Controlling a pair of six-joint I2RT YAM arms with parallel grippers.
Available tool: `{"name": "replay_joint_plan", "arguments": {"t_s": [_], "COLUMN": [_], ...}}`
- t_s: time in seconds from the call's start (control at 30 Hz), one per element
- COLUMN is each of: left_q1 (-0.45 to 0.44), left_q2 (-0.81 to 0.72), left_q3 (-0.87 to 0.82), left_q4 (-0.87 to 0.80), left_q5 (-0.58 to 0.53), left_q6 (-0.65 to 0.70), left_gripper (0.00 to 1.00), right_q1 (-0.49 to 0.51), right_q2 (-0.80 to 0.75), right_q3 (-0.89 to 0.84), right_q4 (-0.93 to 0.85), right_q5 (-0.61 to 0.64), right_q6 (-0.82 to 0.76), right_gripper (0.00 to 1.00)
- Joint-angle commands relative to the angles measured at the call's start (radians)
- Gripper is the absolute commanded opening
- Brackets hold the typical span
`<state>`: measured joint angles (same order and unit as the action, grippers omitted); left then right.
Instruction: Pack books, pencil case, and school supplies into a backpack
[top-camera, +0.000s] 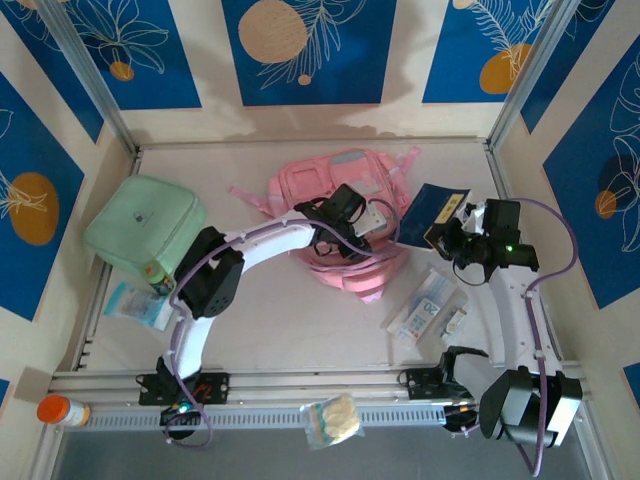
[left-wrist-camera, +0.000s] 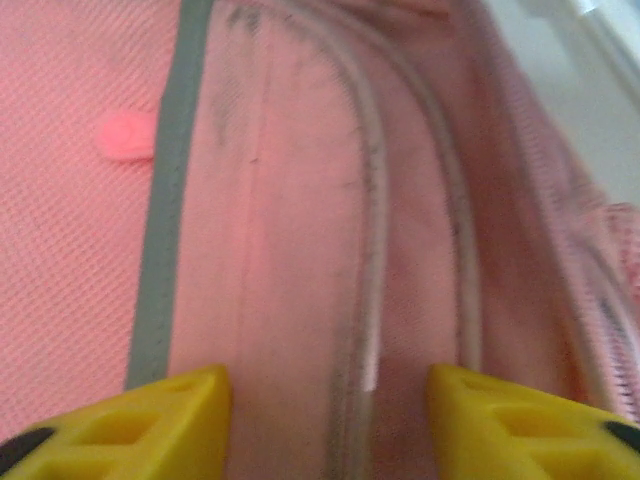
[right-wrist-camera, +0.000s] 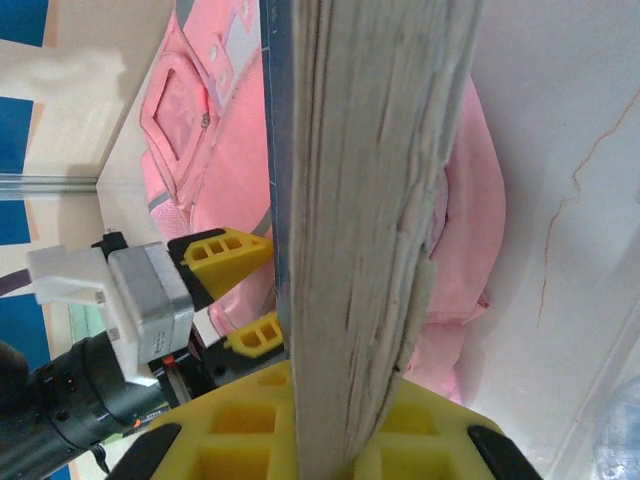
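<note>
At table centre: backpack (top-camera: 345, 190), lying flat. Left gripper (left-wrist-camera: 330, 425): jaws spread wide over the zip rim, nothing clamped, presumably placed to keep the mouth open. Right gripper (right-wrist-camera: 335, 425): closed on navy book (top-camera: 428, 210), held edge-on beside the backpack, apparently for insertion. Supplies (top-camera: 424, 306): unpacked, beside the right arm.

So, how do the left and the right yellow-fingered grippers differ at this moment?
The left gripper is open; the right gripper is shut on the navy-covered paperback book. The left gripper is over the large pink fabric backpack; the right gripper is beside it. Both have yellow fingers.
</note>
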<state>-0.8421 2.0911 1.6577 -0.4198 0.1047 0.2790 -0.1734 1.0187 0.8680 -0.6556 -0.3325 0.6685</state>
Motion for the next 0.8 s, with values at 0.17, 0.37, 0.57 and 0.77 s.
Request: {"name": "replay_joint_plan", "arguments": {"t_s": [0.17, 0.37, 0.57, 0.77], "left_q1": [0.004, 0.009, 0.05, 0.065], "left_q2": [-0.012, -0.051, -0.184, -0.39], "left_q3": [0.015, 0.011, -0.065, -0.238], "left_q4": [0.012, -0.007, -0.047, -0.036], "left_q5": [-0.159, -0.186, -0.18, -0.236], "left_q6": [0.01, -0.015, -0.171, -0.261], "left_gripper": [0.09, 0.0, 0.0, 0.0], "right_q1": [-0.016, -0.017, -0.006, 0.004], "right_q2": [-0.029, -0.027, -0.026, 0.005], "right_q3": [-0.002, 0.018, 0.025, 0.082], "right_q4": [0.004, -0.017, -0.012, -0.078], "right_q5": [-0.041, -0.045, -0.088, -0.1], "right_q6": [-0.04, -0.052, -0.055, -0.092], "right_gripper": [0.0, 0.0, 0.0, 0.0]}}
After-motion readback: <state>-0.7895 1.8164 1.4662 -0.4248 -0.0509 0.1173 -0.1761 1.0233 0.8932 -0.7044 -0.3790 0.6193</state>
